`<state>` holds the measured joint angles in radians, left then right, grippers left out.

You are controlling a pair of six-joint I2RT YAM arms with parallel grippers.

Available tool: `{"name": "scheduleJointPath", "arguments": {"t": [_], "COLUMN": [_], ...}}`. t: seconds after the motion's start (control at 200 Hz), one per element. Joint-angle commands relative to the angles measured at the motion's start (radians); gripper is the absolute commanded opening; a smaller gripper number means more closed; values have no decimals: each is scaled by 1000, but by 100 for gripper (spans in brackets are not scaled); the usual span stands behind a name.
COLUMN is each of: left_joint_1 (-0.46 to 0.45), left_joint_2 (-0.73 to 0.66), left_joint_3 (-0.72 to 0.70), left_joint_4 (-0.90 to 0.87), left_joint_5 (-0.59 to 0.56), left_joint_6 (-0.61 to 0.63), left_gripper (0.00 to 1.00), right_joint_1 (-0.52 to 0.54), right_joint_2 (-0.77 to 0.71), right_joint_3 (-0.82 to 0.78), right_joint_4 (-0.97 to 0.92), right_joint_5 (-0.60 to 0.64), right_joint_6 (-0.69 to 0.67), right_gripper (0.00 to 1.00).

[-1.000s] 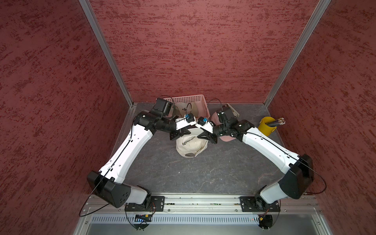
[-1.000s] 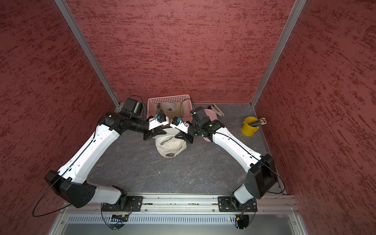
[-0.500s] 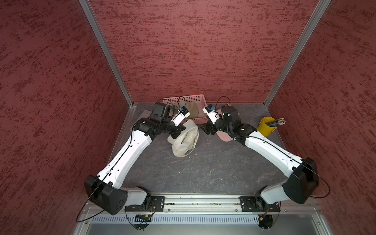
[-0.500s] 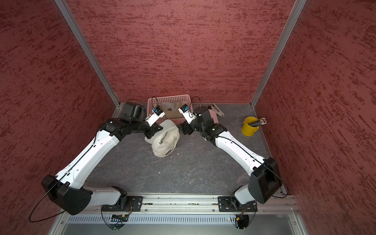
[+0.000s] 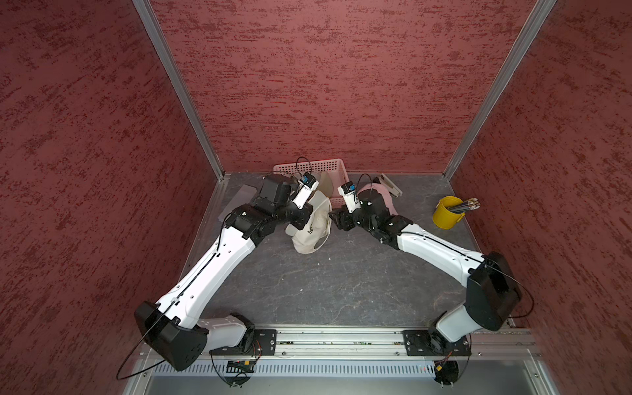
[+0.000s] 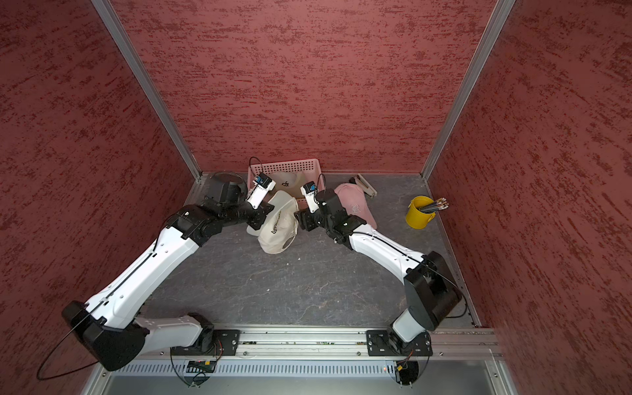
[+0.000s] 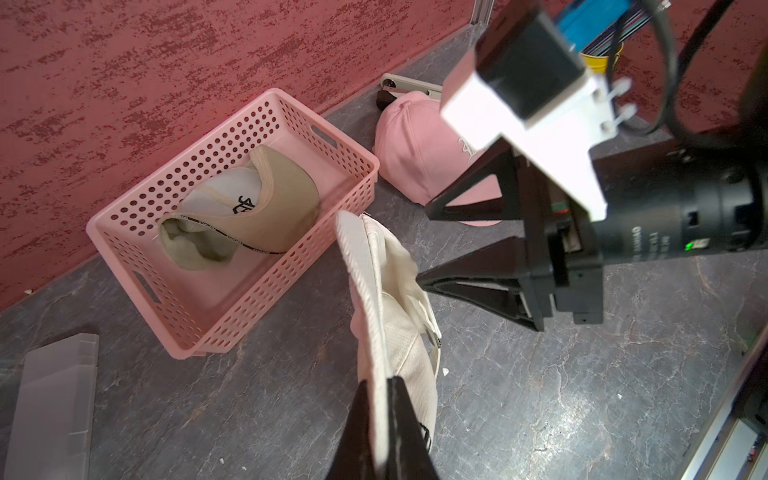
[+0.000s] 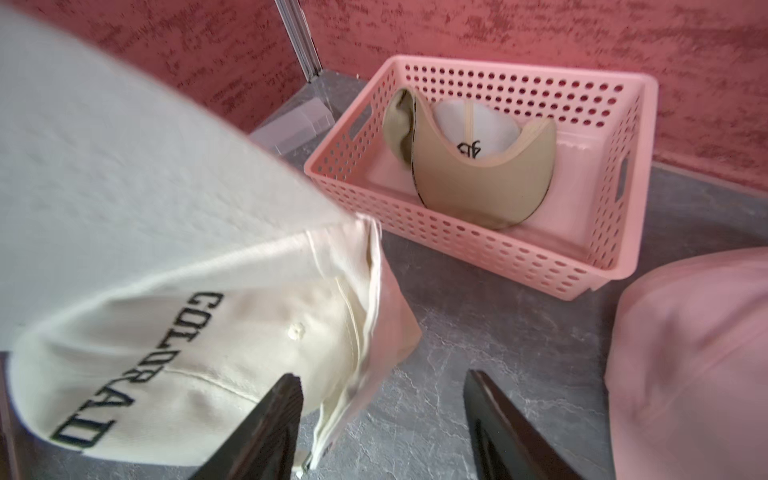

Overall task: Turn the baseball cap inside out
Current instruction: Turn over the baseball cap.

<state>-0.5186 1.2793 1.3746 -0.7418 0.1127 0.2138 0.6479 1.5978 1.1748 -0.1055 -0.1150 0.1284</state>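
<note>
Cream baseball cap point(image 5: 313, 222): held up sideways between the two arms, just in front of the pink basket point(image 5: 325, 166). Left gripper point(image 7: 377, 384): clenched on the cap's brim. Right gripper point(image 8: 380, 376): released, jaws apart, nothing between them, just beside the crown. Tan cap point(image 7: 274, 208) lies in the basket; pink cap point(image 7: 415, 158) on the table beside it

3 textured red walls point(image 5: 325, 85) are enclosing a grey marbled floor point(image 5: 325, 284); 2 aluminium corner posts point(image 5: 178, 89) are framing the back wall.
</note>
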Motion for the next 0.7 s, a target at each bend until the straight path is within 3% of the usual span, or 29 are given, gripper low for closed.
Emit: {"name": "scheduleJointPath", "arguments": {"t": [0.0, 0.15, 0.265, 0.321, 0.426, 0.551, 0.636, 0.691], "left_joint_1": [-12, -15, -5, 14, 49, 48, 37, 41], "left_joint_2": [-13, -33, -64, -95, -155, -188, -201, -220], "left_joint_3": [26, 22, 12, -7, -45, -78, -116, -154], "left_joint_4": [39, 34, 13, 45, 138, 282, 394, 491], "left_joint_5": [-11, 92, 201, 243, 390, 586, 623, 622], "left_joint_6": [-12, -13, -20, -58, -157, -289, -376, -424], "left_gripper": [0, 0, 0, 0, 0, 0, 0, 0], "right_joint_1": [5, -17, -128, -210, -312, -321, -321, -320], "right_joint_2": [24, 73, 69, 66, 88, 128, 159, 176], "right_joint_3": [61, 84, 75, 52, 56, 70, 61, 48], "right_joint_4": [-3, 9, 38, 59, 23, 12, 95, 152], "right_joint_5": [49, 37, -166, -327, -460, -666, -843, -881], "right_joint_6": [22, 19, 19, 3, -48, -131, -114, -90], "right_gripper": [61, 32, 13, 12, 13, 21, 23, 23]}}
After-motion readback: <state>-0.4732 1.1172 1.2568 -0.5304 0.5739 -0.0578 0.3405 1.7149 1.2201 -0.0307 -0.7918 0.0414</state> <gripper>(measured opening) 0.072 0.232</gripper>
